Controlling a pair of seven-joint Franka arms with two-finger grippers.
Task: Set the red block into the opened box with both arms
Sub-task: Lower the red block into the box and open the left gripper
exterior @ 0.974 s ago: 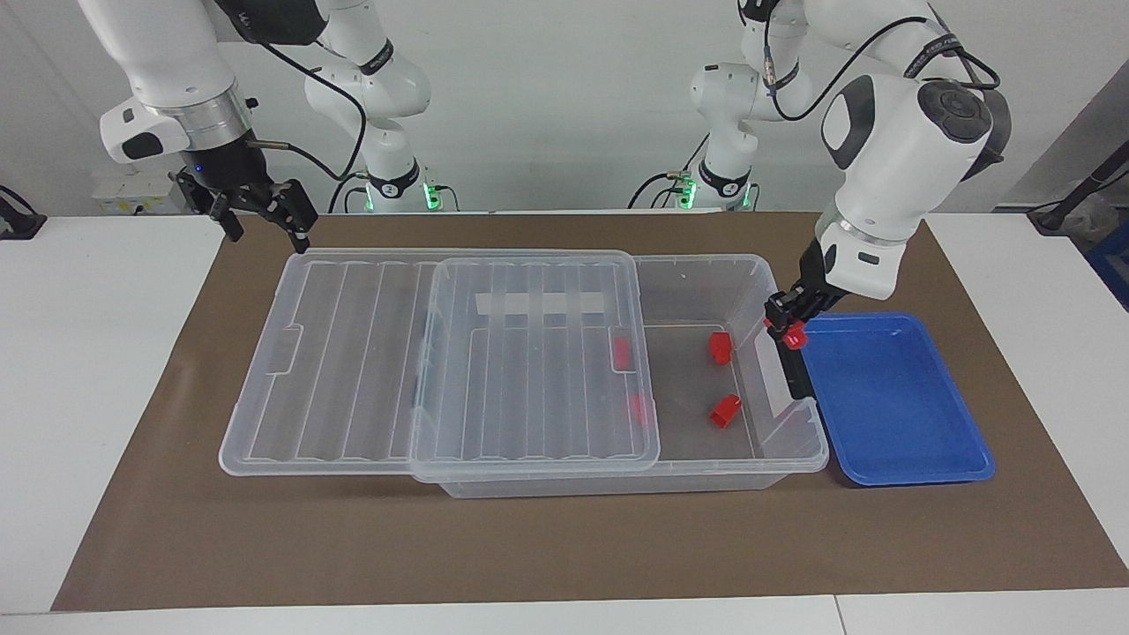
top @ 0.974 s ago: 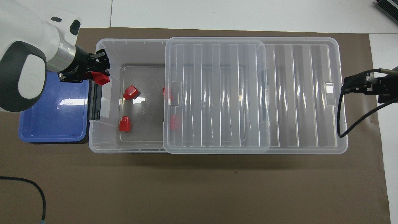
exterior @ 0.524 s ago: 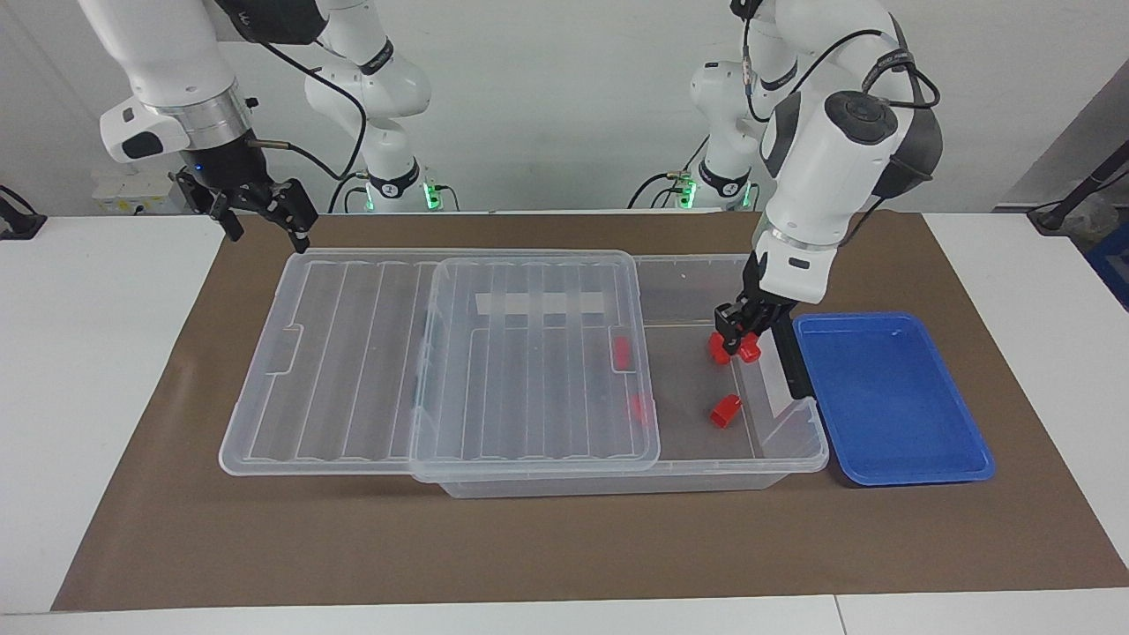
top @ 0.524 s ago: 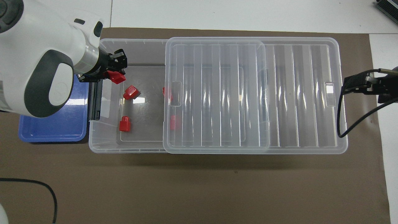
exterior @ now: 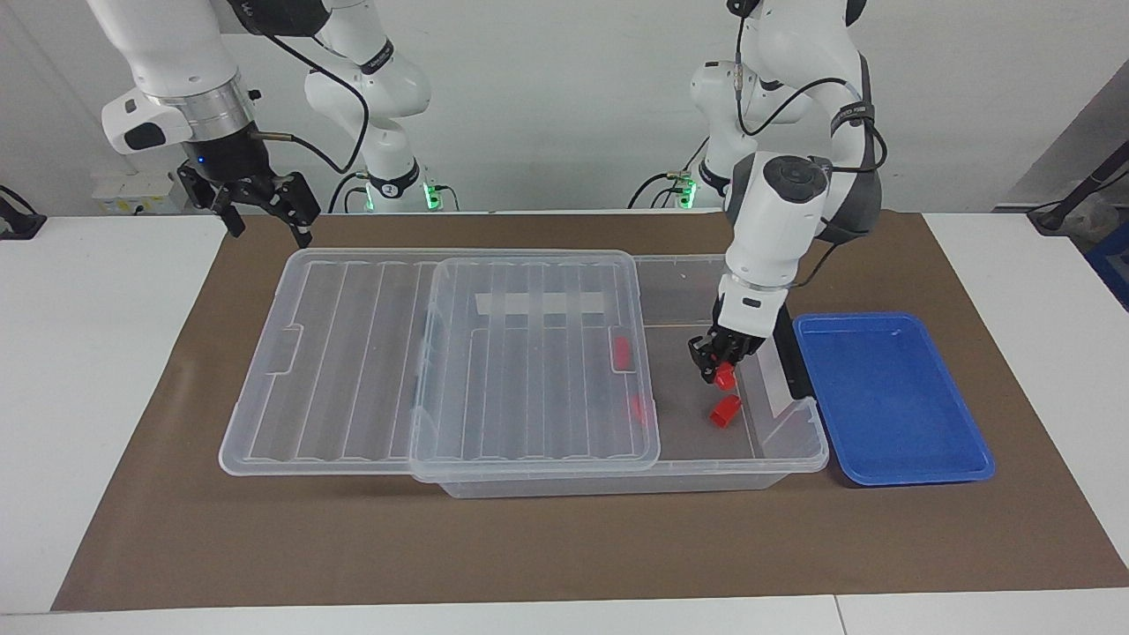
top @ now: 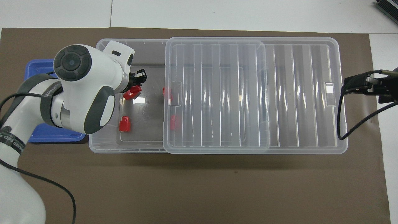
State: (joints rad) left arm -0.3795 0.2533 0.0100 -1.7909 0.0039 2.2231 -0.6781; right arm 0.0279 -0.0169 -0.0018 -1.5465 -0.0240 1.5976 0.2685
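Having swung from the tray (exterior: 891,397) edge to over the box's (exterior: 798,445) open end, left gripper (exterior: 716,369) now comes down at about rim height, fingers clamped on block (exterior: 724,377), release seemingly next; right gripper (exterior: 265,205) waits open near lid (exterior: 353,362).

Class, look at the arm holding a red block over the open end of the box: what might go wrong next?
1. The left gripper holds the red block near loose blocks; released here, it may land on one and bounce.
2. The slid-back lid leaves only part of the box open, so a sideways move could clip the lid.
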